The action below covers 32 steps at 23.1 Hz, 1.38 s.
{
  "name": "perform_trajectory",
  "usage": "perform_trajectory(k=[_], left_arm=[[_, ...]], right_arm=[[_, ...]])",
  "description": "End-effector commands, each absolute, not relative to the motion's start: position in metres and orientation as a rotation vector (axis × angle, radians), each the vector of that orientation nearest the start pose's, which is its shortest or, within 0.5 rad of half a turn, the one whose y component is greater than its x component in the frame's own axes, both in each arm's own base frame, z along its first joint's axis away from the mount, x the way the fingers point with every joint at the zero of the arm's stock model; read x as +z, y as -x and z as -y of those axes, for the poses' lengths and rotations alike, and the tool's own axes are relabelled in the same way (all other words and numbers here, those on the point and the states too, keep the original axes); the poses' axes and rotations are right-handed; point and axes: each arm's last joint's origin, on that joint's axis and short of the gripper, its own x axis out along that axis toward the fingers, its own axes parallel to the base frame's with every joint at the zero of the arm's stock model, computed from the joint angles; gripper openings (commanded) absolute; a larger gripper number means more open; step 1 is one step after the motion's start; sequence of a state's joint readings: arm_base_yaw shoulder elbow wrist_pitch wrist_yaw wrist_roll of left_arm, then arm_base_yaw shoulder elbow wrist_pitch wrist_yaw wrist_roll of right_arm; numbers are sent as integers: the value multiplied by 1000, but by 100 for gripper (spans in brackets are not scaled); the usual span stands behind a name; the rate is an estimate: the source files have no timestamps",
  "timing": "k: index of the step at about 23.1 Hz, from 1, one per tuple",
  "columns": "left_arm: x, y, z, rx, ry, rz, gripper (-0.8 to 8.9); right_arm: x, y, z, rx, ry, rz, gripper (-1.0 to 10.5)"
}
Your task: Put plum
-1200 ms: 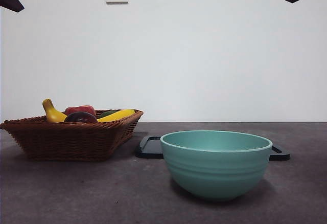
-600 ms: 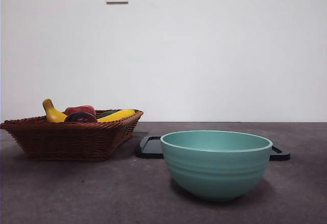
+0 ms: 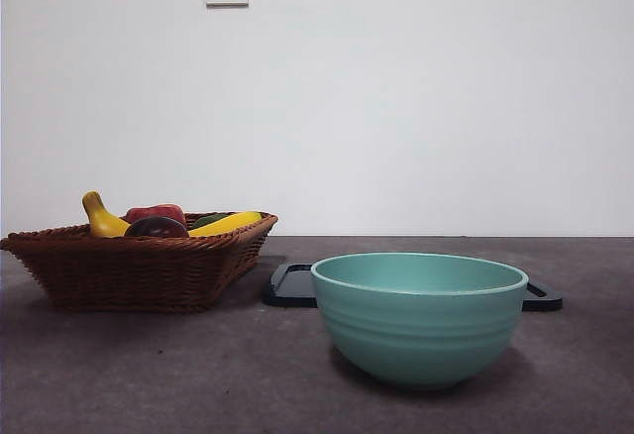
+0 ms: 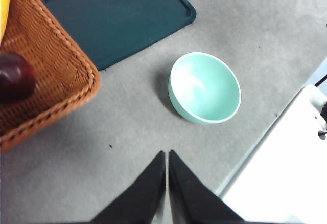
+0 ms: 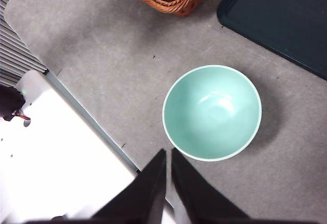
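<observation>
Small dark maroon plum lying in the brown wicker basket, not yet picked.
Left gripper and right gripper hanging high, jaws closed, empty; plum well aside of both.

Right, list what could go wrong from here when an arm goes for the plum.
1. The plum sits low in the wicker basket, pressed among the banana and the red fruit; the fingers may nudge or grab a neighbour instead.
2. It looks smooth and round, so it may slip out of a pinch.
3. The basket's raised rim could catch a descending gripper.
</observation>
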<state>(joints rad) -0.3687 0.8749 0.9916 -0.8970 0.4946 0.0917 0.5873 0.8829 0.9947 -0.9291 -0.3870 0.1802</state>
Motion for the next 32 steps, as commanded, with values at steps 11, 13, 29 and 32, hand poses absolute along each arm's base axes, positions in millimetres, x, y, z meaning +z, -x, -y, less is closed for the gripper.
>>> perform_trajectory(k=[11, 13, 29, 32], left_arm=[[327, -96, 4, -50, -148, 157, 8], [308, -94, 2, -5, -147, 148, 8], [193, -96, -2, 26, -102, 7, 8], [183, -97, -2, 25, -91, -7, 8]], right_arm=[[330, -123, -96, 852, -63, -897, 5], [330, -123, -96, 852, -63, -897, 5], [330, -123, -96, 852, -63, -897, 5], [330, -123, -96, 852, -63, -897, 5]])
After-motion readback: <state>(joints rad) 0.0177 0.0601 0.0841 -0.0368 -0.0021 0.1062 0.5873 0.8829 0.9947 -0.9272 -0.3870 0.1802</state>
